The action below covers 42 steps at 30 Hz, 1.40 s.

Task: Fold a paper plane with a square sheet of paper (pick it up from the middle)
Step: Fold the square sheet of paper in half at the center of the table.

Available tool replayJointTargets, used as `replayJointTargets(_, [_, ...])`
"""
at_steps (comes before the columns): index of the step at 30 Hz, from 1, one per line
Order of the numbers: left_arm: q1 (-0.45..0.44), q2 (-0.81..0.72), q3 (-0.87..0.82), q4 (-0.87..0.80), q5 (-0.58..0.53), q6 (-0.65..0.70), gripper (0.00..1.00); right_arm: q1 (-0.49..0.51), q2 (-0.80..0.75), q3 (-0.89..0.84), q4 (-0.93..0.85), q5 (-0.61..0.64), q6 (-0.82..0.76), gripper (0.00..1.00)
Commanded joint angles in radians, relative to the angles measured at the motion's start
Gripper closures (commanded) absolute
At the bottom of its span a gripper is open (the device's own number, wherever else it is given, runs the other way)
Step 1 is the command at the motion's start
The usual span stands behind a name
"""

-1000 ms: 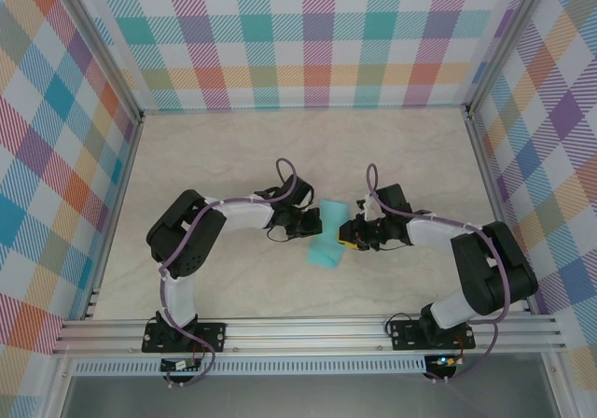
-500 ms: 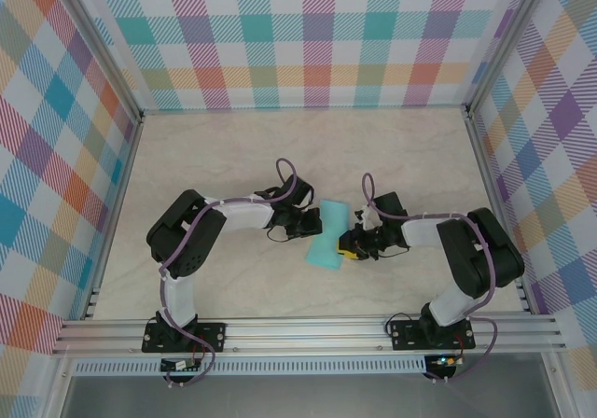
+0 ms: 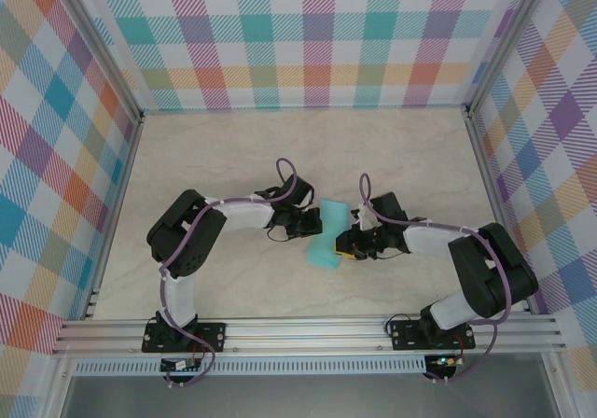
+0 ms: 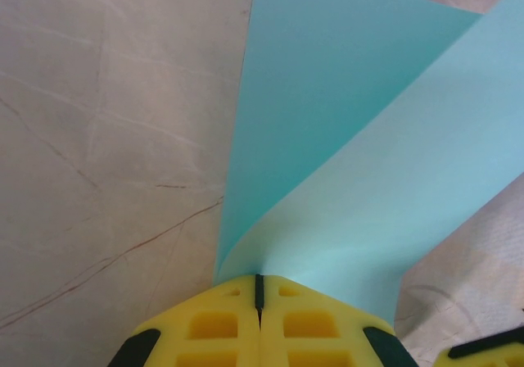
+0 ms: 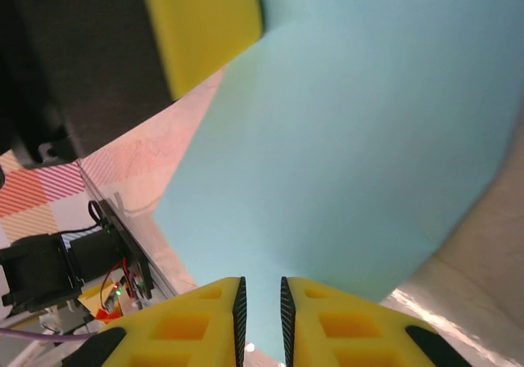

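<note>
The square sheet of paper is turquoise and lies bent over on itself at the middle of the table, between my two grippers. My left gripper is shut on its left edge. In the left wrist view the yellow pads meet and the paper curls up and away from them in two layers. My right gripper sits at the sheet's right edge. In the right wrist view its jaws stand a narrow gap apart, with the paper showing through and beyond the gap. It has no dart shape.
The pale marbled table is boxed in by checked walls and aluminium rails. The left gripper's yellow finger and black body loom close in the right wrist view. Free table lies behind and to both sides.
My right gripper has shifted slightly back, staying at the sheet's right edge. The left gripper and the paper have hardly moved.
</note>
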<state>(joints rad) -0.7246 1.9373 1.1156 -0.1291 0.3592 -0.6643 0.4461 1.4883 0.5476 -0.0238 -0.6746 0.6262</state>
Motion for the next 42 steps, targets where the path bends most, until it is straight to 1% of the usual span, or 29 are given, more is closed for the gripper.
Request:
replayJointTargets(1, [-0.017, 0.069, -0.020, -0.083, -0.054, 0.019, 1.00, 0.021, 0.001, -0.031, 0.015, 0.023, -0.031, 0.79])
replayJointTargets(4, [-0.018, 0.065, -0.020, -0.084, -0.054, 0.018, 1.00, 0.025, 0.028, -0.054, 0.027, 0.060, -0.032, 0.80])
replayJointTargets(11, [-0.018, 0.063, -0.023, -0.086, -0.054, 0.020, 1.00, 0.028, 0.090, -0.097, 0.064, 0.081, -0.029, 0.82])
replayJointTargets(16, [-0.018, 0.062, -0.023, -0.086, -0.056, 0.020, 1.00, 0.039, 0.023, -0.098, 0.045, 0.089, -0.027, 0.83])
replayJointTargets(21, [-0.018, 0.063, -0.025, -0.084, -0.055, 0.020, 1.00, 0.062, -0.070, -0.094, 0.031, 0.068, -0.030, 0.82])
replayJointTargets(25, [-0.017, 0.066, -0.023, -0.083, -0.053, 0.020, 1.00, 0.080, -0.056, -0.092, 0.019, 0.070, -0.037, 0.82])
replayJointTargets(27, [-0.017, 0.065, -0.023, -0.083, -0.052, 0.020, 1.00, 0.080, -0.030, -0.102, 0.010, 0.095, -0.043, 0.82])
replayJointTargets(31, [-0.016, 0.067, -0.023, -0.081, -0.049, 0.020, 1.00, 0.083, 0.027, -0.121, 0.019, 0.096, -0.042, 0.83])
replayJointTargets(33, [-0.018, 0.068, -0.022, -0.083, -0.051, 0.021, 1.00, 0.088, 0.033, -0.124, 0.004, 0.120, -0.044, 0.83])
replayJointTargets(36, [-0.017, 0.068, -0.020, -0.081, -0.049, 0.022, 1.00, 0.091, -0.001, -0.121, -0.019, 0.126, -0.047, 0.83])
replayJointTargets(42, [-0.018, 0.069, -0.022, -0.080, -0.048, 0.023, 1.00, 0.103, -0.094, -0.109, -0.017, 0.085, -0.046, 0.82])
